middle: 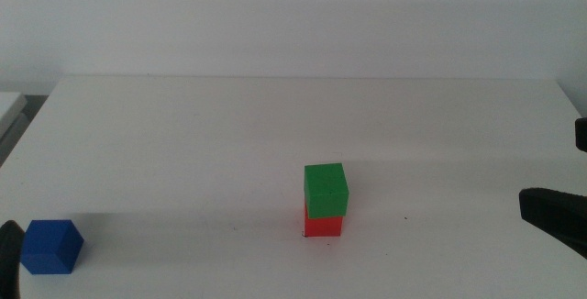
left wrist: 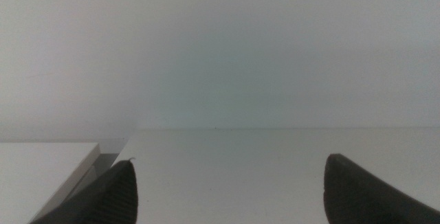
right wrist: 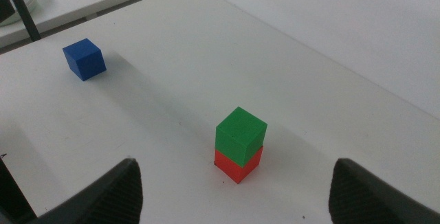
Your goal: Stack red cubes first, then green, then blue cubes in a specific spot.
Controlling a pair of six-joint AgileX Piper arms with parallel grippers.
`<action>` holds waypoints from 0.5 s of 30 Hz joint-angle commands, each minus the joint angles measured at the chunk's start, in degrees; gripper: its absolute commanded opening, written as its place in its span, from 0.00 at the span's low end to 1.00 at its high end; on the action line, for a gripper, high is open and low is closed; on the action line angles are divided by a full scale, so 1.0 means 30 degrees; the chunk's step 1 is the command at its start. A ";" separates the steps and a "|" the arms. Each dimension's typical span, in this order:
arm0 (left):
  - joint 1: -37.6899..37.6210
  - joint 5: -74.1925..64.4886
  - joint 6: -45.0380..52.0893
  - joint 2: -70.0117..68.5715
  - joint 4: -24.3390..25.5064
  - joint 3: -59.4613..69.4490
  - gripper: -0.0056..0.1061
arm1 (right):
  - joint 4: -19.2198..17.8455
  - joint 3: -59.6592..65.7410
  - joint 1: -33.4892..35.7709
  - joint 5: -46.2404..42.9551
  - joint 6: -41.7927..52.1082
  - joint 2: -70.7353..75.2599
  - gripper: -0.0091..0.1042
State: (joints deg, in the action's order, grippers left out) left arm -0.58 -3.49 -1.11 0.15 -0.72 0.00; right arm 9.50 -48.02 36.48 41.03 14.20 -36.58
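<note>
The green cube sits on top of the red cube near the middle front of the white table; the right wrist view shows the same stack, green cube over red cube. The blue cube lies alone at the front left, also seen as the blue cube. My right gripper is open and empty, pulled back to the right of the stack; its dark jaw shows at the right edge of the middle view. My left gripper is open and empty, facing bare table, just left of the blue cube.
The white table ends at a far edge against a pale wall. A second white surface lies beyond the table's left edge, with a gap between them.
</note>
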 commanded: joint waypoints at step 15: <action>0.2069 -0.6213 0.1551 0.6959 -0.0523 -0.8025 0.86 | 0.0022 0.0113 -0.0171 -0.0231 0.0257 0.0080 0.87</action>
State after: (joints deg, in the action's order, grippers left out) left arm 5.06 -15.82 1.89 16.57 -1.06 -18.62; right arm 9.74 -47.98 36.48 41.03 14.20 -36.58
